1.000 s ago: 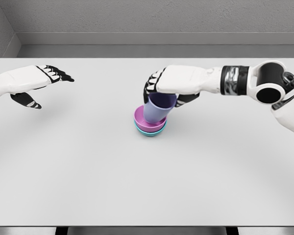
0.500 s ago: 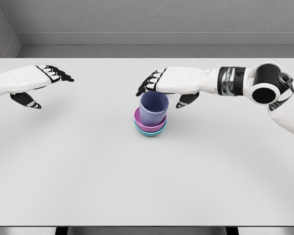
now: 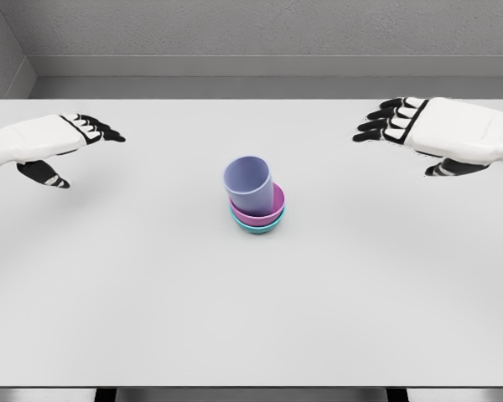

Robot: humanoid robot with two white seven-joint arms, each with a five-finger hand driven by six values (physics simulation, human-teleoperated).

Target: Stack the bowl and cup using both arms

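A lilac cup (image 3: 251, 186) stands tilted to the left inside a pink bowl (image 3: 271, 215), which is nested in a teal bowl (image 3: 259, 227) at the middle of the white table (image 3: 251, 318). My right hand (image 3: 394, 122) hovers at the upper right, well clear of the stack, fingers spread and holding nothing. Far to the left hangs my left hand (image 3: 77, 141), open too, with its fingers pointing right.
A grey wall (image 3: 251, 33) runs behind the table's far edge. The table's front edge lies along the bottom of the view.
My right hand let go of the cup and drew back to the right, away from the stack. The cup settled into the pink bowl and now leans left. The left hand stayed put.
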